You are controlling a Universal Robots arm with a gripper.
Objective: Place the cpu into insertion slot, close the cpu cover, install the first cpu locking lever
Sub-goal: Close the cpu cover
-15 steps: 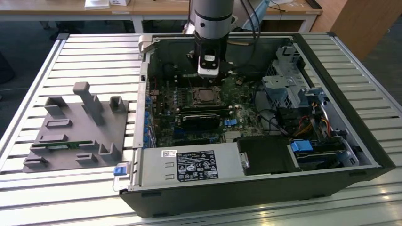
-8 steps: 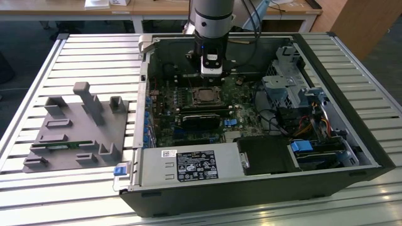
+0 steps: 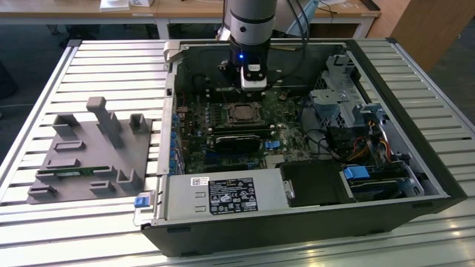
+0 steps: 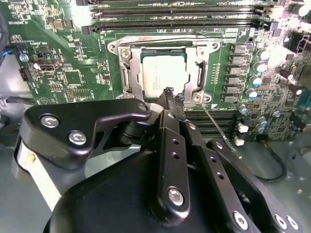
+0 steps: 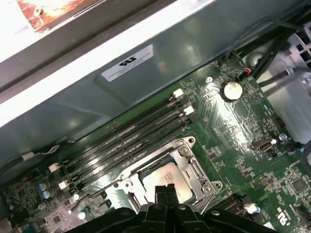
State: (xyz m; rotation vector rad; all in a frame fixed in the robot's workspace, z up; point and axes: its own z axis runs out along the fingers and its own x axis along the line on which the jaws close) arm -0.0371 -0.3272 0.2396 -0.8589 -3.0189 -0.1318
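The pale silver-grey square cpu (image 4: 162,73) sits in the silver-rimmed insertion slot (image 4: 116,48) beneath the thin silvery cpu cover (image 4: 130,80); the black gripper (image 4: 171,93), clenched empty, hangs over the slot's edge, likely as a narrow pusher.

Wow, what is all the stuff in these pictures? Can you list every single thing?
computer case: one, black, lying open on the table
table: one, silvery slats, under everything
holder block: one, grey, on the table at the exterior view's left of the case
metal box: one, silvery with a label, in the case's near corner
circuit board: one, green, inside the case
long slots: several, black, side by side near the cpu cover
coin battery: one, silvery, on the board
cpu cover: one, silvery frame, flat on the board
cpu: one, silver-grey, showing through the cover's window
thin lever: one, silvery, slanting out from the cover's corner
robot arm: one, silver and black, reaching into the case
gripper: one, black, jaws together at the cover's edge
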